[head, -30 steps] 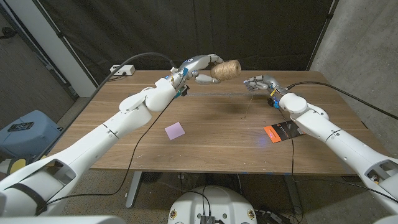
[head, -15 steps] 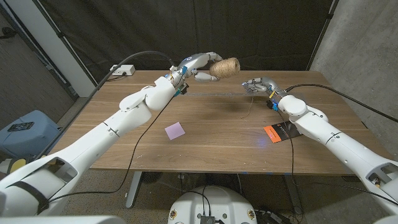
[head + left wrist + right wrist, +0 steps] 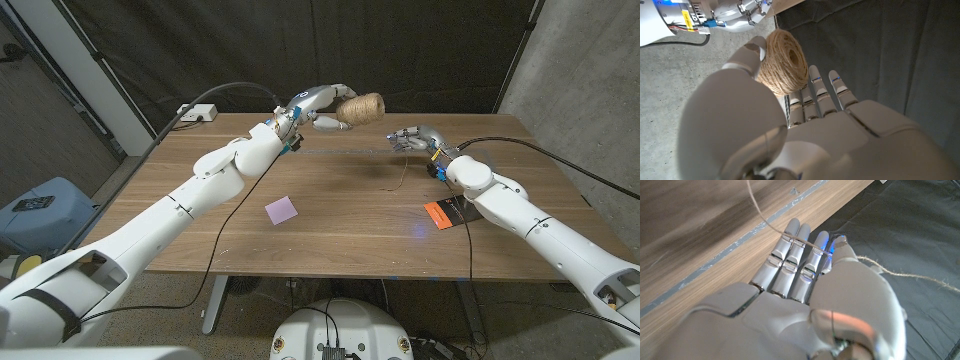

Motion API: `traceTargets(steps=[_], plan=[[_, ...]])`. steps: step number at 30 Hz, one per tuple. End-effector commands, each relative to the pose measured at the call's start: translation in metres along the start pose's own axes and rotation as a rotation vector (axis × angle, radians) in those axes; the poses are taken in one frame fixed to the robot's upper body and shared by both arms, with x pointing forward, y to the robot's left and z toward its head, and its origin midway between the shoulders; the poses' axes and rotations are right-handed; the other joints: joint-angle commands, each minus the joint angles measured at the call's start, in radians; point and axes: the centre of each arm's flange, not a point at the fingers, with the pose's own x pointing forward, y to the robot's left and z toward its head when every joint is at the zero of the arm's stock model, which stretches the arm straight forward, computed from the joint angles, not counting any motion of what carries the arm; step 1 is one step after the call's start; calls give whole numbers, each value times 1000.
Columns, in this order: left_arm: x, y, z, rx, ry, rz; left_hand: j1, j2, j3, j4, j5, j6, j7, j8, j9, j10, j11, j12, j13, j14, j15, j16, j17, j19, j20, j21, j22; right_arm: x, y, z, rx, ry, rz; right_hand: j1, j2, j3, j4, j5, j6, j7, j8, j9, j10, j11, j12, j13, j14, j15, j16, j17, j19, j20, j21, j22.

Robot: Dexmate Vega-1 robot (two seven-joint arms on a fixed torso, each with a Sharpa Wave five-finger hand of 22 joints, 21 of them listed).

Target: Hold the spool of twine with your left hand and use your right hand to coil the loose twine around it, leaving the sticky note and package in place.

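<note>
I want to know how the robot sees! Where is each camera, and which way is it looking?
Head view: sits on the robot's head, looks down over the wooden table; both arms show, left hand holding the spool of twine, right hand near it.
Left wrist view: sits on the left wrist, looks along the left hand's back at the spool.
Right wrist view: sits on the right wrist, looks along the right hand; the loose twine crosses its fingers.
Shared: the head and left wrist views both show the spool.

wooden table [image 3: 340,215] with purple sticky note [image 3: 282,210], orange-black package [image 3: 451,212]
</note>
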Motion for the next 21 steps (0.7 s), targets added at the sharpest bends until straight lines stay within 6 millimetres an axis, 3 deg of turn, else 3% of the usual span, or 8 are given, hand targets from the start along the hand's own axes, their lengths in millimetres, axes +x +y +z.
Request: traceTargets(steps=[1, 21], plan=[[1, -1, -4, 6, 17, 28, 58, 114, 0, 5, 4, 65, -17, 26, 21, 8, -3, -1, 3, 6, 0, -1, 2, 1, -2, 7, 0, -4, 15, 11, 4, -29, 11, 1, 6, -5, 0, 0, 5, 4, -2, 1, 5, 0, -4, 1, 12, -115, -1, 5, -3, -93, 7, -1], [6, -1, -7, 16, 30, 45, 60, 113, -1, 4, 4, 64, -14, 26, 21, 10, -3, -1, 2, 8, -1, -1, 4, 2, -2, 8, 0, -8, 39, 24, 36, -65, 51, -1, 6, -5, 0, 0, 6, 4, -4, 1, 5, -1, -7, 2, 12, -115, -5, 5, -4, -92, 8, -1]])
